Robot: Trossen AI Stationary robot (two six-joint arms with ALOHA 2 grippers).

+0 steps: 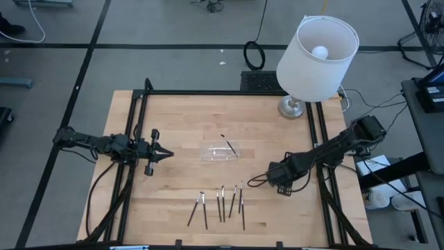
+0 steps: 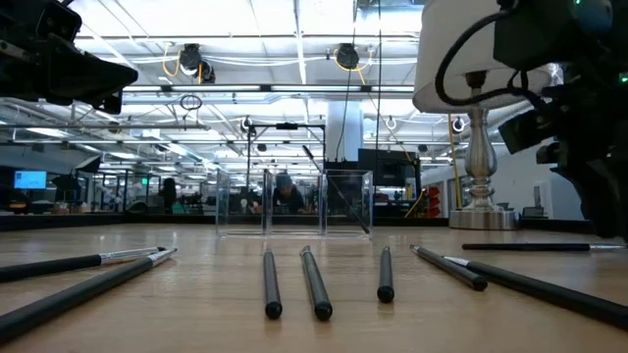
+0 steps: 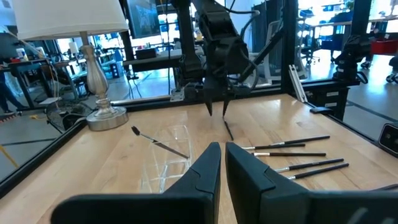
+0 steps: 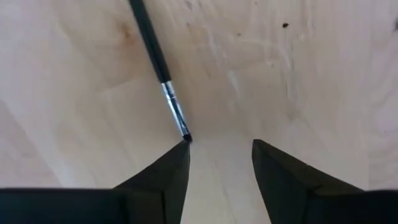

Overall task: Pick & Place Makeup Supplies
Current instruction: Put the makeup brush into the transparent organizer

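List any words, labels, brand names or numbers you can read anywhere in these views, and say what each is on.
None can be read.
The brushes, the clear tray, the lamp and the wooden table show no print.
The blue screen in the room beyond the table, seen in the low view, is too small to read.

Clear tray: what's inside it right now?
One dark makeup brush leans in the clear tray, its tip sticking over the rim. Nothing else shows inside. The other brushes lie on the table.
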